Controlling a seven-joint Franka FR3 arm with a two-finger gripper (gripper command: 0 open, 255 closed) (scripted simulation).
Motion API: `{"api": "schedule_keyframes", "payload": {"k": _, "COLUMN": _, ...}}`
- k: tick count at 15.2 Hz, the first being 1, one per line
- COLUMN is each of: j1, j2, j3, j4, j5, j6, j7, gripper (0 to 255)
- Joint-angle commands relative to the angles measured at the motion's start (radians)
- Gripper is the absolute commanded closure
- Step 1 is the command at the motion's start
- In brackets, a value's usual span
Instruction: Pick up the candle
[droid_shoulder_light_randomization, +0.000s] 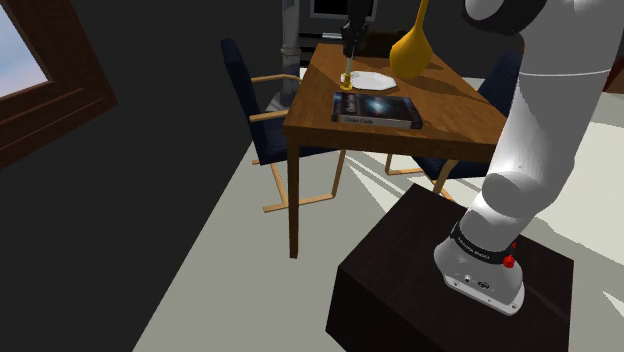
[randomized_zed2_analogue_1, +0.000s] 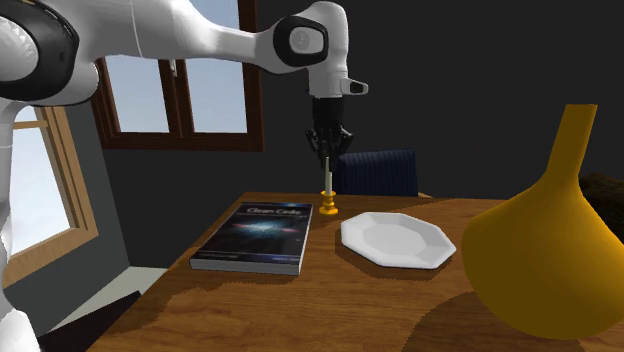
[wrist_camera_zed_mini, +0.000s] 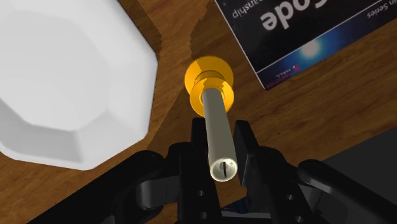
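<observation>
The candle (wrist_camera_zed_mini: 215, 114) is a pale stick in an orange holder. It stands upright on the wooden table (randomized_zed2_analogue_1: 330, 300), between a dark book (randomized_zed2_analogue_1: 255, 235) and a white plate (randomized_zed2_analogue_1: 397, 240). My black gripper (wrist_camera_zed_mini: 221, 137) comes straight down over it, and its two fingers (wrist_camera_zed_mini: 198, 143) clasp the upper part of the stick from both sides. In the second exterior view the gripper (randomized_zed2_analogue_1: 327, 158) holds the top of the candle (randomized_zed2_analogue_1: 327, 192), whose holder still rests on the tabletop. From the shoulder view the gripper (droid_shoulder_light_randomization: 347, 60) and candle (droid_shoulder_light_randomization: 347, 78) are by the table's left edge, just beyond the book.
A large yellow vase (randomized_zed2_analogue_1: 550, 250) stands close on the second exterior view's right, also seen as the vase (droid_shoulder_light_randomization: 410, 45) behind the plate (droid_shoulder_light_randomization: 372, 78). The book (droid_shoulder_light_randomization: 376, 108) lies near the table's front. Blue chairs (droid_shoulder_light_randomization: 250, 90) flank the table. Windows (randomized_zed2_analogue_1: 175, 90) are behind.
</observation>
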Motion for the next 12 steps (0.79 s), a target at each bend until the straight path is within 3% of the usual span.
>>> {"api": "schedule_keyframes", "payload": {"k": 1, "j1": -0.003, "j2": 0.007, "j3": -0.001, "j4": 0.036, "j5": 0.002, "j6": -0.030, "j7": -0.001, "gripper": 255}}
{"api": "schedule_keyframes", "payload": {"k": 10, "j1": -0.022, "j2": 0.062, "j3": -0.003, "j4": 0.240, "j5": 0.018, "j6": -0.180, "j7": -0.003, "gripper": 255}}
{"api": "schedule_keyframes", "payload": {"k": 12, "j1": -0.023, "j2": 0.063, "j3": -0.003, "j4": 0.243, "j5": 0.018, "j6": -0.182, "j7": -0.003, "gripper": 255}}
